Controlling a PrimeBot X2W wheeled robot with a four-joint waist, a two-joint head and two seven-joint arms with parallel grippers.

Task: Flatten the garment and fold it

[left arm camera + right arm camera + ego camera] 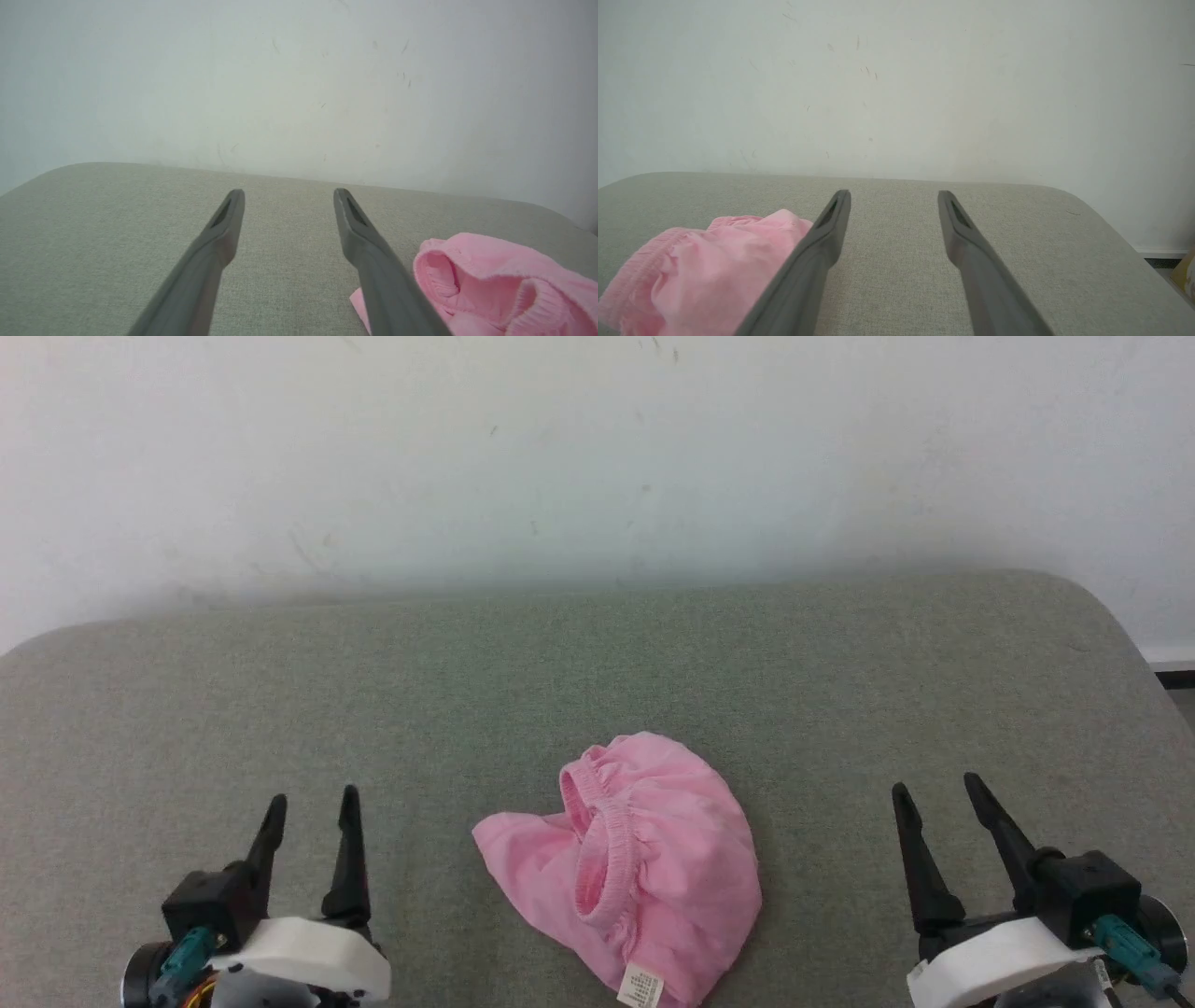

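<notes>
The wide grey-green cloth-covered surface carries the small light-pink thin cloth garment, crumpled near its front edge. The left claw and the right claw flank it, both spread and empty. It looks soft, light and floppy; the gathered elastic waistband should give the firmest hold.

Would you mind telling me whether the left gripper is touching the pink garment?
Apart: the head view shows bare grey surface between the left gripper and the garment.
</notes>
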